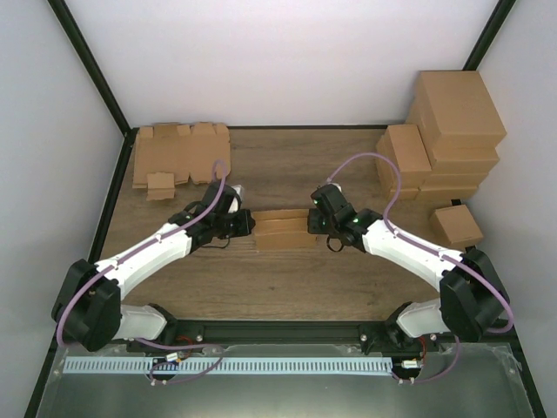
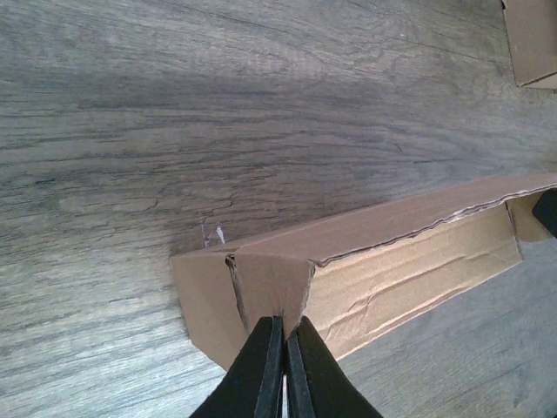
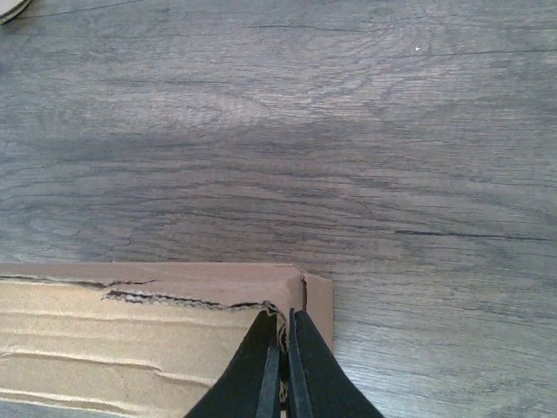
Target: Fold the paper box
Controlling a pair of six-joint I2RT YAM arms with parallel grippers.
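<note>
Well, the paper box (image 1: 285, 231) lies mid-counter (image 1: 287, 165), between the two arms. The left pincer (image 2: 284, 329) is clenched on the flap at its left end, and the right pincer (image 3: 284, 326) nips the wall at its right end. Flat cardboard blanks (image 1: 178, 155) sit far left, brown cartons (image 1: 452, 122) far right.

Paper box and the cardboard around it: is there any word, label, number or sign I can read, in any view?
No text can be read in any view.
The paper box is plain brown card with no print.
The stacked cartons and the flat blanks show no labels.
The table shows only wood grain.
The light marks on the wood beside the box are too small to tell.
</note>
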